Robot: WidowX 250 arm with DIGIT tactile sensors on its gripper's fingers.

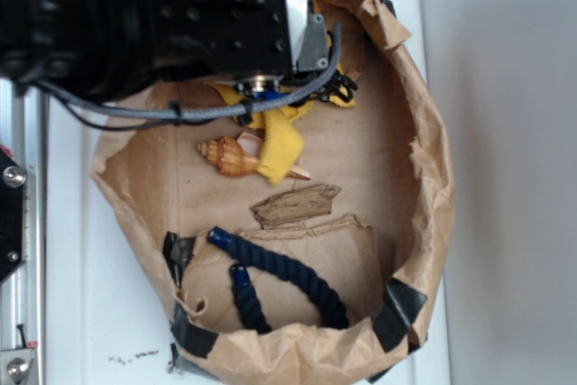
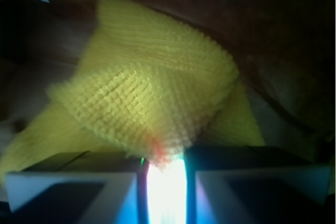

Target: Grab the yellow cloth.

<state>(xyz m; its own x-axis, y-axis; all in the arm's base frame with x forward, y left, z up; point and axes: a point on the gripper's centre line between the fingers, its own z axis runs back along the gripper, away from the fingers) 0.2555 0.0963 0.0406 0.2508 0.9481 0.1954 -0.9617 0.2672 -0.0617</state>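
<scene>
Cloth pinched, grab nearly complete
At frame's upper centre, the gripper (image 2: pixel 165 174) has its jaws clamped on a fold of the yellow cloth (image 1: pixel 279 146); only lifting seems left.

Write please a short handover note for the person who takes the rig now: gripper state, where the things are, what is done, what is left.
Gripper: fingers nearly together, a fold of the yellow cloth pinched between them in the wrist view.
Cloth: inside the brown paper bag, partly under the arm, one end draped beside the seashell.
Done: cloth reached and apparently gripped.
Left: confirm the grip holds, probably by lifting.
</scene>
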